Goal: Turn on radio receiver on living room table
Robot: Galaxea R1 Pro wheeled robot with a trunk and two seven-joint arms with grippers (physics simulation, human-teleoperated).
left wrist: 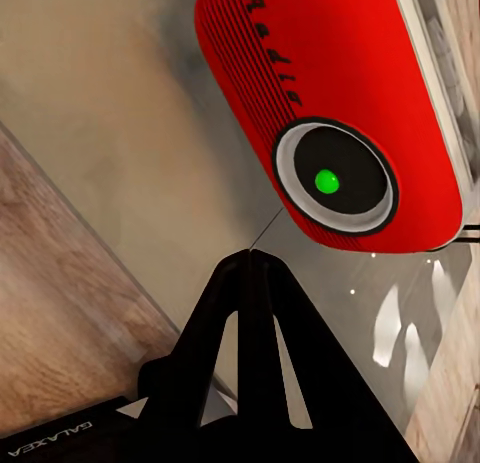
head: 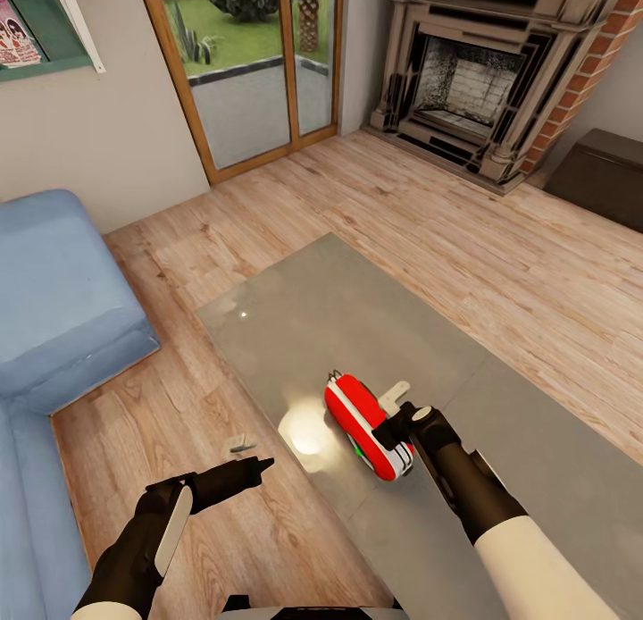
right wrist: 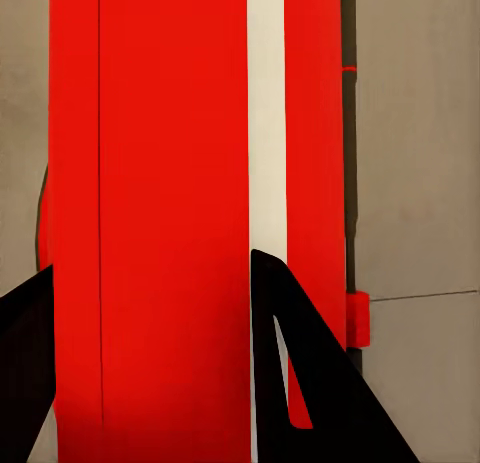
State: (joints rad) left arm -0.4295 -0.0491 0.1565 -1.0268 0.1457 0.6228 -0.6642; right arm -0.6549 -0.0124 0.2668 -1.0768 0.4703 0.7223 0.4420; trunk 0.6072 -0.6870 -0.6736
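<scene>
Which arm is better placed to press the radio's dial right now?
Left. The left gripper, shut, points at the dial on the radio receiver. The right gripper straddles the radio's body, away from the dial.

Glossy red radio receiver (head: 366, 423) with smooth white trim; reflective grey desk (head: 339, 316); light wood plank floor (head: 500, 245); blue cloth sofa (head: 54, 316); brick fireplace (head: 464, 75).
</scene>
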